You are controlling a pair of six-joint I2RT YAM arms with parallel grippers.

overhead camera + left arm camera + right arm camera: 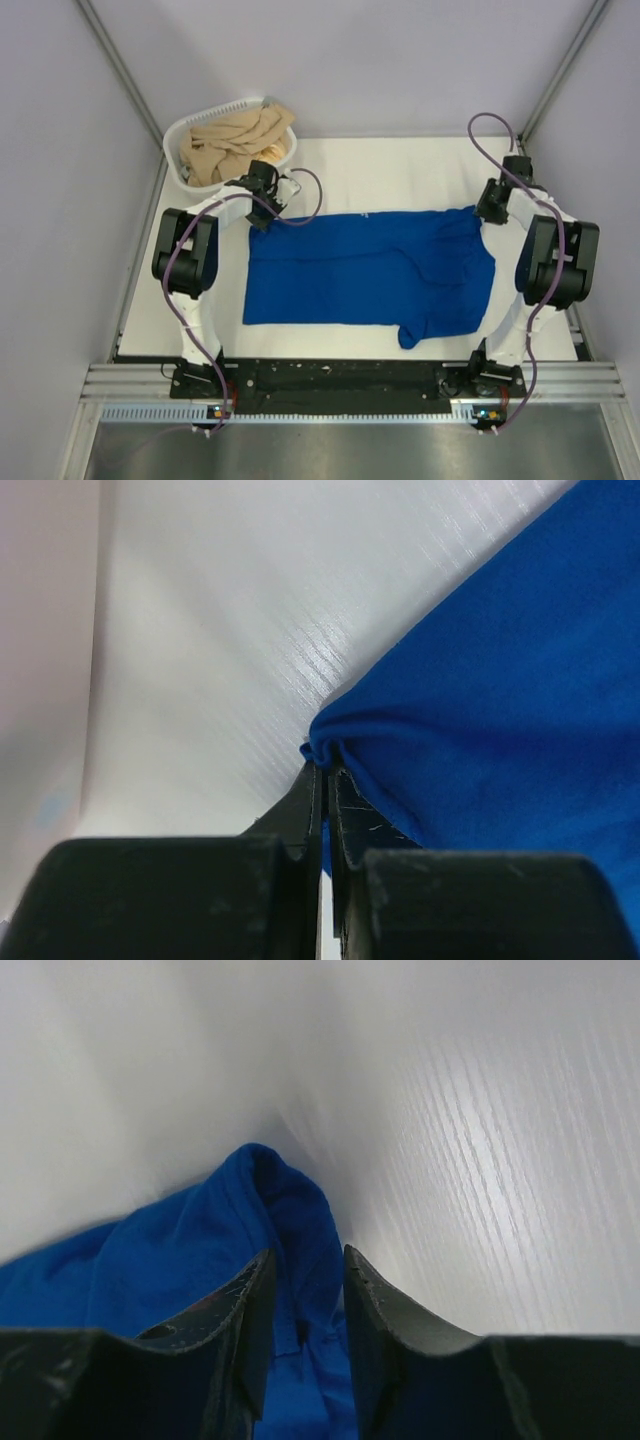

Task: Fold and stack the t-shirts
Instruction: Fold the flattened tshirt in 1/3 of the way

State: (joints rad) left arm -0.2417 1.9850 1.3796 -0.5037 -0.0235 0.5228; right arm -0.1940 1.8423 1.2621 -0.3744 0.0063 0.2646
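The blue t-shirt (360, 270) lies spread on the white table (390, 170) between the two arms, plain side up, stretched left to right; its left part is flat and smooth, its right part is rumpled with soft folds, and a short flap of cloth (415, 335) pokes toward the near edge.

The left pincer (263, 218) sits at the shirt's far left corner; in the left wrist view its black fingers (310, 810) are pressed together, clamped on a rolled fold of the blue hem (335, 745). The right pincer (487, 213) is at the shirt's far right corner; in the right wrist view its fingers (250, 1290) stand apart, with a raised ridge of blue cloth (270, 1190) standing loose between them.

The cloth is a matte knit; the table top has a fine ribbed sheen; the finger pads are scuffed black plastic. At the far left corner a white slotted laundry basket (215, 108) holds crumpled tan cloth (235, 140), near the left pincer but apart from the shirt.
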